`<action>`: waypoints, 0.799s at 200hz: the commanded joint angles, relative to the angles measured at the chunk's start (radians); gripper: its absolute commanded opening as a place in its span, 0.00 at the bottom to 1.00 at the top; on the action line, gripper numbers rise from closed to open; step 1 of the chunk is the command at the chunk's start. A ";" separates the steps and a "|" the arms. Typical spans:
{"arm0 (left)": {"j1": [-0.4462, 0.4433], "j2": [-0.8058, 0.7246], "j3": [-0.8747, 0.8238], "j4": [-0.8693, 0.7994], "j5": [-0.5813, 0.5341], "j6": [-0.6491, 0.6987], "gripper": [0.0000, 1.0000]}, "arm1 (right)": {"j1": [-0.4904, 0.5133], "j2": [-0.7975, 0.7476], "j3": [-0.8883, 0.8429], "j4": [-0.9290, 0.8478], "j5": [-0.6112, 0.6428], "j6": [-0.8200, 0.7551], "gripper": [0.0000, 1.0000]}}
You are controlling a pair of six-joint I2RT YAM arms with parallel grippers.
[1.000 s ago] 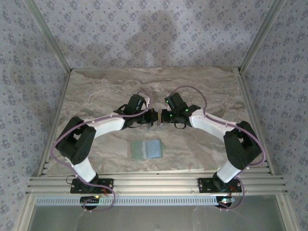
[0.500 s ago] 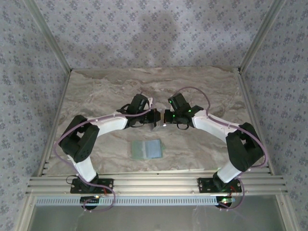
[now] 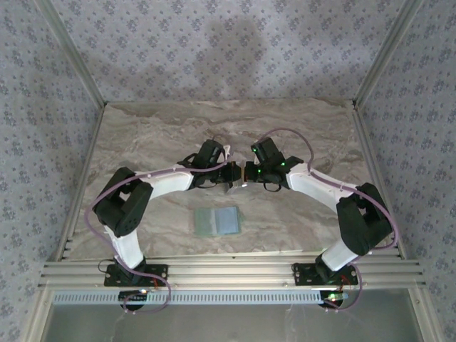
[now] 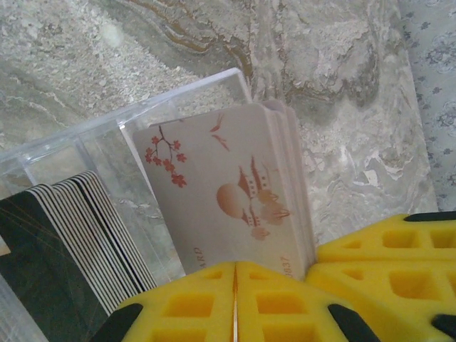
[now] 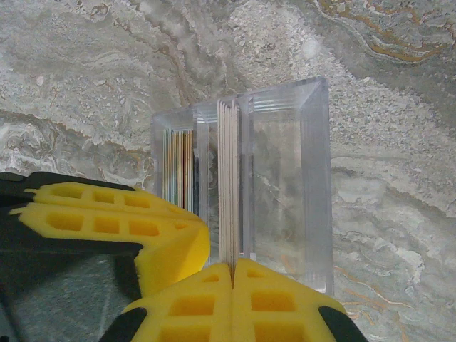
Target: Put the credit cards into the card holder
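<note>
— Yellow foam pads on the left gripper [image 4: 235, 278]: apart?
— Pressed together, just beside pale rectangular cards printed with red blossom [image 4: 235, 199], upright in a clear plastic box [image 4: 107, 142]. The right gripper [image 5: 232, 274] is closed too, at the stack's edge; whether it nips a card, I cannot tell.
— The flat green and light-blue thing [image 3: 205, 221]?
— On the marble table [image 3: 142, 135], nearer the arm bases, well apart from both.

The top camera looked down from high behind over the whole bench [image 3: 299, 128]; both wrist cameras faced one clear box [image 5: 288, 178] closely.
</note>
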State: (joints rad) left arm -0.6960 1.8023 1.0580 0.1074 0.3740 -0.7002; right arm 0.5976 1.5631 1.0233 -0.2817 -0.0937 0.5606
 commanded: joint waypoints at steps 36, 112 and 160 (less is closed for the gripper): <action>-0.013 0.035 0.031 0.018 0.000 -0.011 0.09 | -0.009 -0.018 -0.012 -0.010 -0.009 0.013 0.01; -0.021 0.081 0.027 0.033 -0.016 -0.014 0.08 | -0.020 -0.004 -0.026 0.049 -0.123 0.022 0.13; -0.020 0.091 0.023 0.038 -0.017 -0.016 0.08 | -0.036 0.020 -0.039 0.093 -0.196 0.040 0.25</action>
State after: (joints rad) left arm -0.7071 1.8538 1.0729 0.1532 0.3733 -0.7078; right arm 0.5613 1.5650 0.9977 -0.2340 -0.1947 0.5854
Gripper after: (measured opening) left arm 0.083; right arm 0.228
